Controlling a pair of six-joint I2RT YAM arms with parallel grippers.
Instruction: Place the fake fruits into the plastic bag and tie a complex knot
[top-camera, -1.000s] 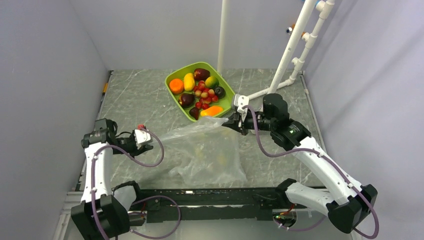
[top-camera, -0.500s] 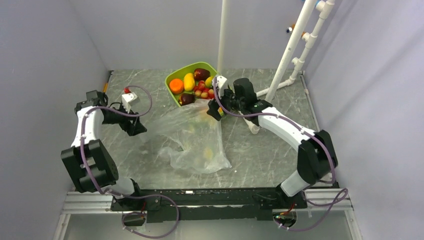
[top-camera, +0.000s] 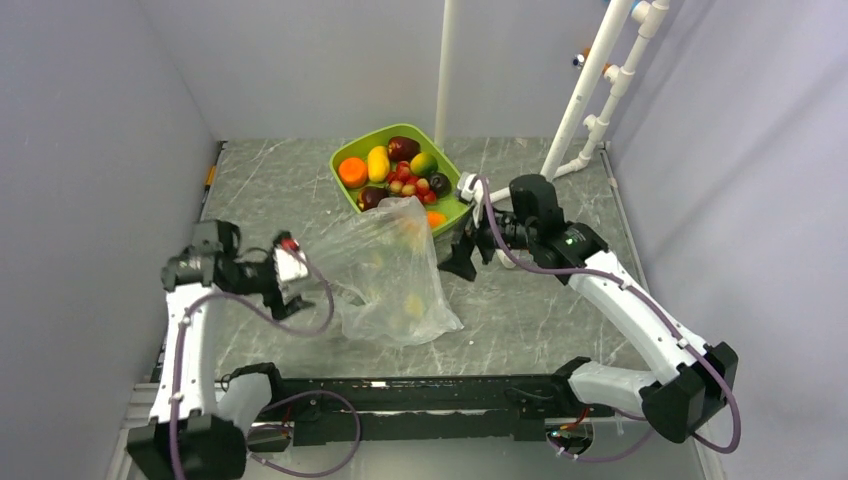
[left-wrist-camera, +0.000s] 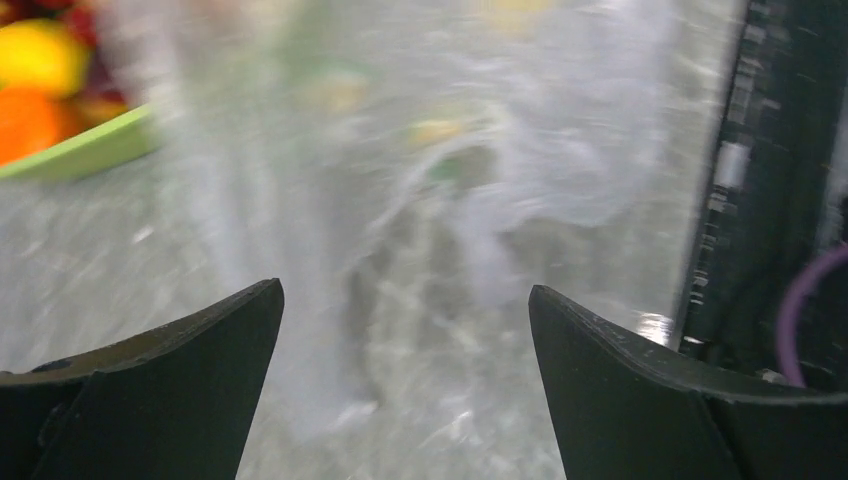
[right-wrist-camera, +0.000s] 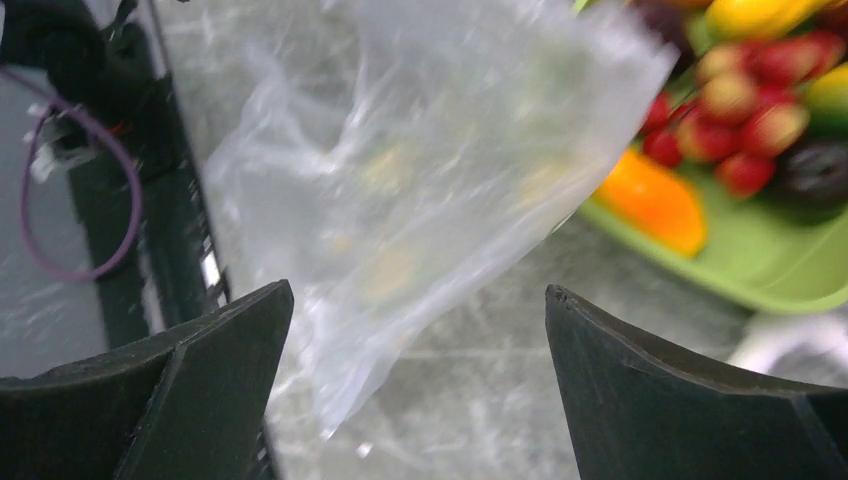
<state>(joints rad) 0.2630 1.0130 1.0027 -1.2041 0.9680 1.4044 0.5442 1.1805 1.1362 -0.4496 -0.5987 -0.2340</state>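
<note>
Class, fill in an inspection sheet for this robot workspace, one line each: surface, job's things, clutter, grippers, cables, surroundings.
Surface: grey marbled table top, scratched.
Job's things: thin clear crinkly plastic bag lies loose on the table, its far edge over the near rim of the lime green tray; glossy plastic fake fruits sit in the tray; no knot seen.
Clutter: nothing seen.
Grippers: left gripper and right gripper both open, holding nothing, one on each side of the bag.
Cables: purple cables loop along both arms.
Surroundings: white plastic pipes, pale grey walls.
</note>
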